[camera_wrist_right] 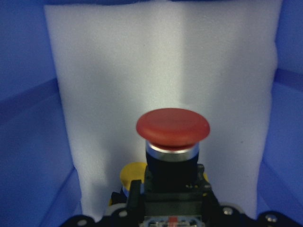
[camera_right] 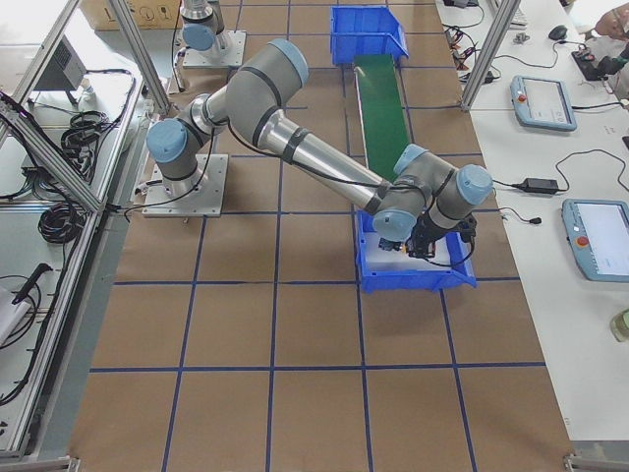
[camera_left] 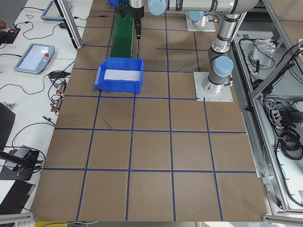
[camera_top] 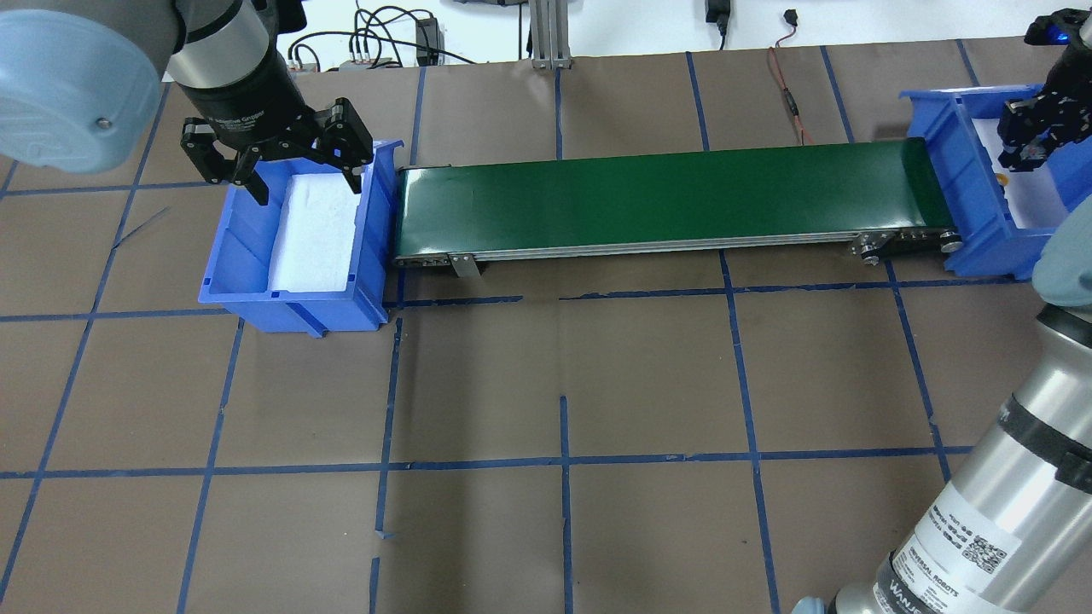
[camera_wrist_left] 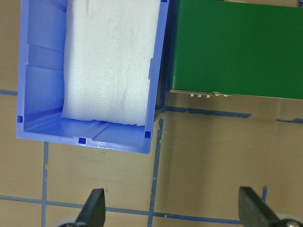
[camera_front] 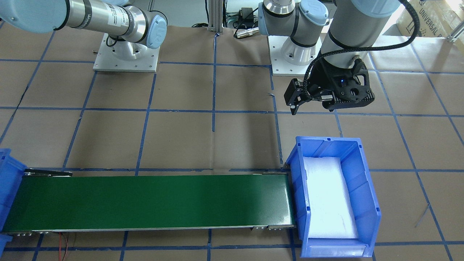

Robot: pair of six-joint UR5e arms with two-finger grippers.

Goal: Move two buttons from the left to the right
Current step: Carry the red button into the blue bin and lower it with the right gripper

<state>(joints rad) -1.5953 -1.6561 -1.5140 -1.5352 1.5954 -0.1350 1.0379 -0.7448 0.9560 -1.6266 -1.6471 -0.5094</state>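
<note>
In the right bin [camera_top: 955, 170], nearest the wrist camera, the right gripper [camera_top: 1019, 153] has its fingers pinched on the black body of the red button [camera_wrist_right: 173, 126]. The button's long axis lies across the gripper's line. Its cap points sideways, toward the top of the wrist view. Whether the cap touches the foam cannot be told.

Just beside the body, on its left in the wrist view, the yellow button [camera_wrist_right: 133, 173] lies on the foam. It is mostly hidden, so its direction is unclear.

Beyond the bin, the green belt [camera_top: 665, 196] stretches to the left bin [camera_top: 290, 303], which holds only a foam pad. The left gripper [camera_top: 305, 186] hangs near that bin, its fingers [camera_wrist_left: 94, 210] spread wide and holding nothing.
</note>
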